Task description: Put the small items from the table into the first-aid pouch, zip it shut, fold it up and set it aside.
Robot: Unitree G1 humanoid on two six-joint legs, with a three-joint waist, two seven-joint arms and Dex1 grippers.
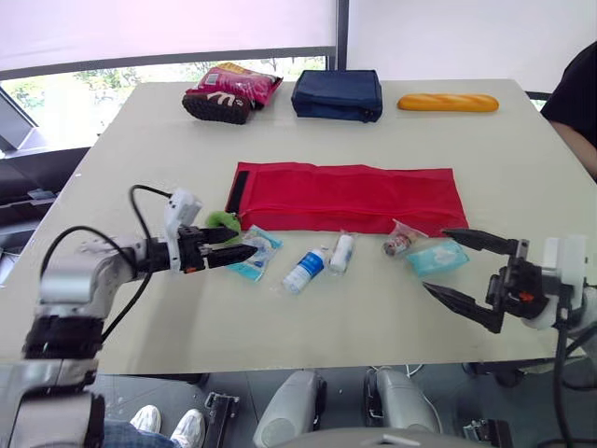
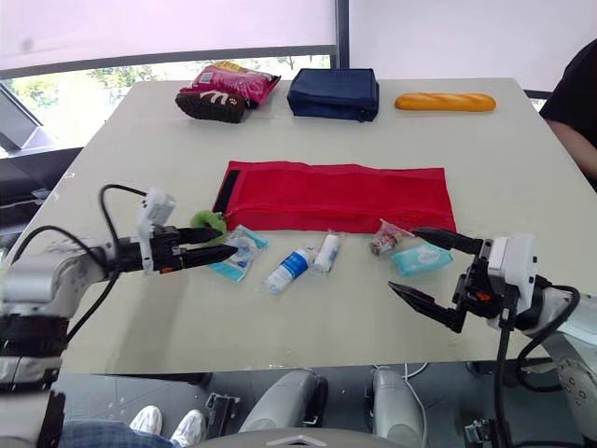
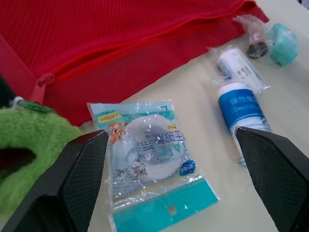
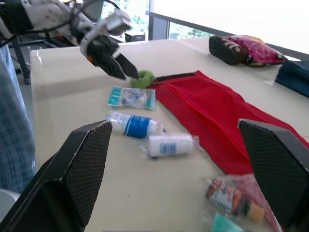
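Left fingers [image 3: 77, 183], right fingers [image 4: 82, 169] wide apart.

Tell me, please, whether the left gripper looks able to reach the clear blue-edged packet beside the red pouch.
Probably yes. The left gripper is open right at the packet, with nothing between them. The green fuzzy tag by the zip of the pouch lies close beside it and might get brushed.

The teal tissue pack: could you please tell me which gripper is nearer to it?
Right. The right gripper is at the teal tissue pack, open above it; the left gripper is far along the row, at the blue-edged packet.
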